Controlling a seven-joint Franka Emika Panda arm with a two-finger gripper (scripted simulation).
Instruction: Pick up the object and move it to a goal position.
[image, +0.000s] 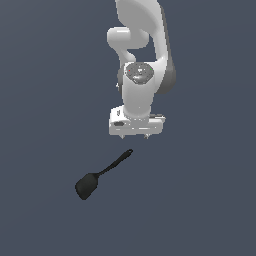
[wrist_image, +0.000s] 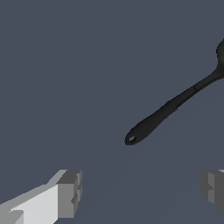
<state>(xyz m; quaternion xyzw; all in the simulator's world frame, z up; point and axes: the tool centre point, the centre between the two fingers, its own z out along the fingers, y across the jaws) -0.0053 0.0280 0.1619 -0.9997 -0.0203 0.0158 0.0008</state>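
The object, a black spatula (image: 102, 175), lies flat on the dark floor in the exterior view, its broad blade toward the exterior view's left and its thin handle slanting up toward the arm. My gripper (image: 136, 135) hangs just beyond the handle's tip, apart from it. In the wrist view the spatula (wrist_image: 168, 109) shows its handle with a small hole at the end, while the blade runs out of frame. The gripper (wrist_image: 142, 190) is open, with one grey fingertip (wrist_image: 70, 192) and the other fingertip (wrist_image: 214, 186) wide apart and nothing between them.
The white arm (image: 142, 55) rises behind the gripper. A plain dark grey-blue floor (image: 45, 100) surrounds everything.
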